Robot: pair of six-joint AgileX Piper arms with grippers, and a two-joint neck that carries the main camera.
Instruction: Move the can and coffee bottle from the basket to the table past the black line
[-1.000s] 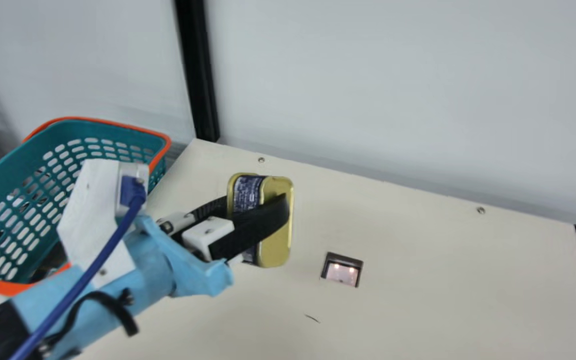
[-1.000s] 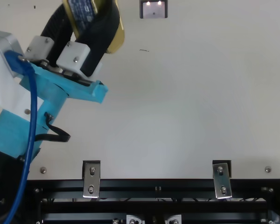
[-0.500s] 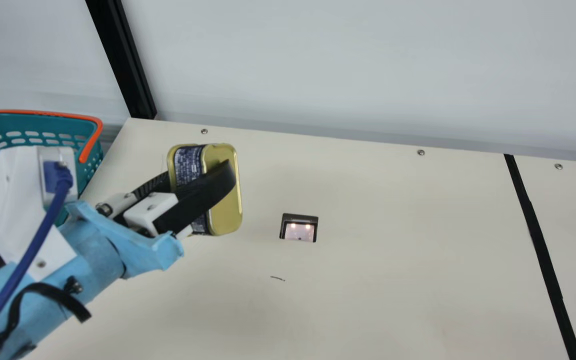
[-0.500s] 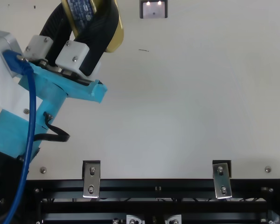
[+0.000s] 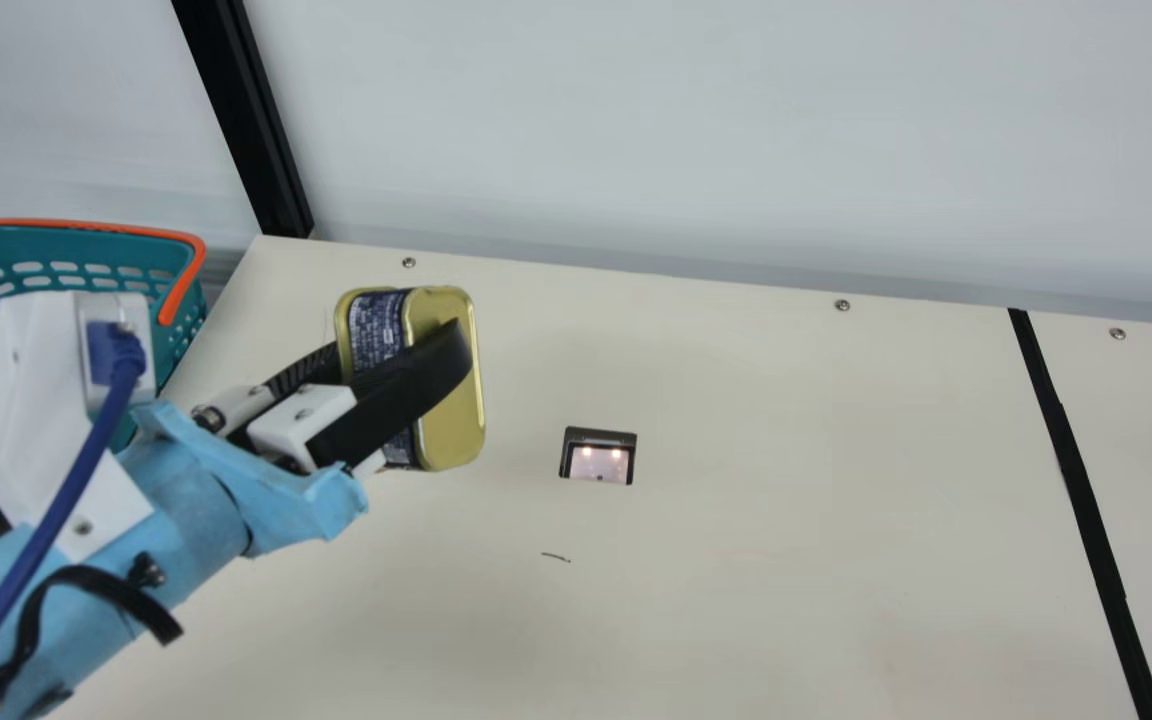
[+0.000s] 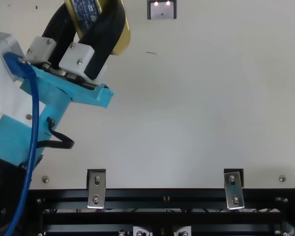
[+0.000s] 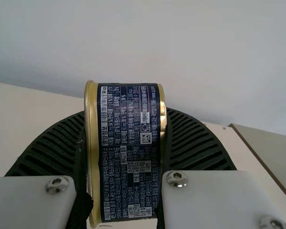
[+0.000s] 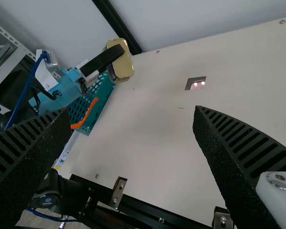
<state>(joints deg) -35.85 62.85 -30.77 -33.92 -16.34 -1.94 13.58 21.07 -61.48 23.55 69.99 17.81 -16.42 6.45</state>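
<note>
My left gripper (image 5: pixel 402 350) is shut on the gold can (image 5: pixel 452 425) with its dark printed label, holding it above the table (image 5: pixel 786 500). The can (image 6: pixel 121 43) shows at the upper left of the top view. In the left wrist view the can (image 7: pixel 128 157) stands between the two ribbed fingers of my left gripper (image 7: pixel 126 114). The teal basket (image 5: pixel 182 350) with an orange rim is behind and left of the left arm; the arm hides part of it. The black line (image 5: pixel 1076 470) crosses the table farther right. My right gripper (image 8: pixel 132 113) is open, nothing between its fingers.
A small dark-framed opening with two lights (image 5: pixel 598 457) lies in the tabletop between the can and the black line. A grey wall (image 5: pixel 686 130) rises behind the table, with a black post (image 5: pixel 246 120) near the back left corner. Metal brackets (image 6: pixel 96 189) line the front edge.
</note>
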